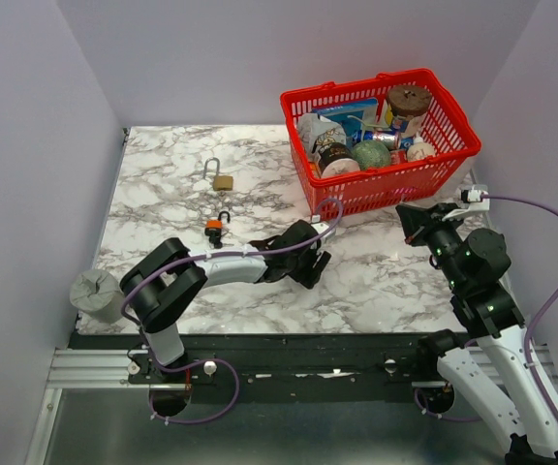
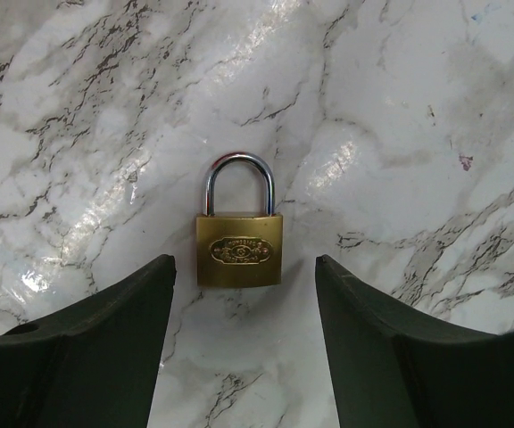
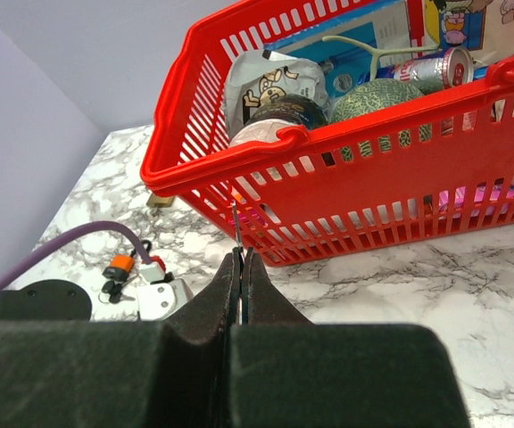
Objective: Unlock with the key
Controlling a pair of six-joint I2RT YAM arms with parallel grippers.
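The brass padlock (image 2: 239,250) lies flat on the marble bench (image 2: 435,134), centred in the gap of the left hand (image 2: 244,265). That hand's fingers stand wide apart, likely lined up to pin the body. The padlock's long axis runs straight away from that hand, shackle farthest, so the keyhole probably faces the arms. The right hand (image 3: 240,259) is pinched on a thin key (image 3: 236,230), with the blade pointing forward toward the red basket (image 3: 186,160), apparently held ready.

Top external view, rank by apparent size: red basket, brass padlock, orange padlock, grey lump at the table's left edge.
1. red basket
2. grey lump
3. brass padlock and orange padlock: they look nearly alike, so not ranked.
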